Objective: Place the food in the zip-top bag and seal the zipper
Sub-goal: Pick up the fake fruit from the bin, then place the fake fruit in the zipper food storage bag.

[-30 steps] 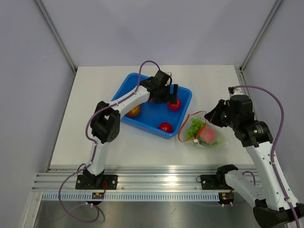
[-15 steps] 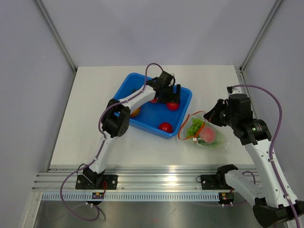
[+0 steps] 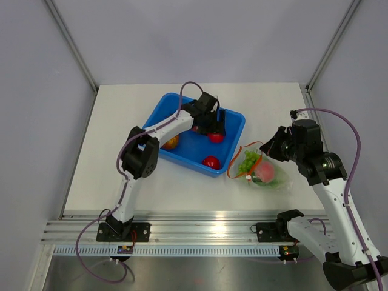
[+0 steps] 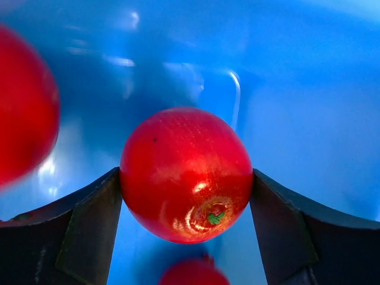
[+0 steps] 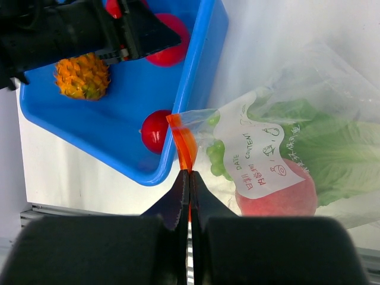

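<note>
Left claw (image 3: 216,128) down in tub (image 3: 182,159), gripping a red fruit (image 4: 186,172) from both sides. Right claw (image 5: 189,178) pinched tight on zipper (image 5: 184,145) of bag (image 5: 285,136), beside tub.

Left wrist: blurred red fruit (image 4: 24,101) cropped at left edge, lower red fruit (image 4: 193,274) cropped at bottom. Right wrist: zipper (image 5: 183,142) end buried between right gripper (image 5: 189,178) fingers; label (image 5: 258,157) masks part of peach (image 5: 279,199).

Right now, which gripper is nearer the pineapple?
Left. The left gripper is inside the blue tub with the pineapple, closed around a red fruit. The right gripper is outside the tub, pinching the zipper.
</note>
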`<act>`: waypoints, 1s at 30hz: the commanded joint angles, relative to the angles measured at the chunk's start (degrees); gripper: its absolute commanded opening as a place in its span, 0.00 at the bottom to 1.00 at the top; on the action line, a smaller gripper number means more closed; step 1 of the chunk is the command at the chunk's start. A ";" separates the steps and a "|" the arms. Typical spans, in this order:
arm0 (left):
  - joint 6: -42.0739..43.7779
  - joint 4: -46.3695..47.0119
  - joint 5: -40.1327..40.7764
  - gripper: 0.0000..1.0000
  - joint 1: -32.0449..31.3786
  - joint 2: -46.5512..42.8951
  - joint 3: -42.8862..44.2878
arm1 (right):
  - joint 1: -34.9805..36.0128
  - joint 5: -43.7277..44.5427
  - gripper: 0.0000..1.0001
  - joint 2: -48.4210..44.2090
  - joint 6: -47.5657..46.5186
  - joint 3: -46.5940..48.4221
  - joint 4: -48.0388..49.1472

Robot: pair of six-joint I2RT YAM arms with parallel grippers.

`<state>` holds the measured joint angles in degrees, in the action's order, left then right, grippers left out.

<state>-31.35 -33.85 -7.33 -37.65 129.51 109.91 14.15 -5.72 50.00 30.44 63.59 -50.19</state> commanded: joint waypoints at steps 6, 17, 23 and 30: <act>3.85 0.88 -5.74 0.12 -3.83 -23.66 -8.36 | -0.18 -1.23 0.00 -1.30 1.03 -0.31 4.14; -3.62 11.33 -15.08 0.00 -15.26 -33.98 -21.13 | -0.09 -2.55 0.00 -1.74 2.35 -0.75 4.84; -7.58 17.13 -16.83 0.00 -16.84 -31.88 -23.86 | -0.18 -3.60 0.00 -2.36 2.96 -0.84 5.02; -8.46 19.69 -17.10 0.00 -17.02 -25.20 -18.77 | -0.18 -6.67 0.00 -3.06 3.14 -1.01 5.98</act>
<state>-38.57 -19.18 -22.55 -54.61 101.82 87.11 14.13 -8.78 48.18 32.80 62.06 -48.69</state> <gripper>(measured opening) 0.801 0.009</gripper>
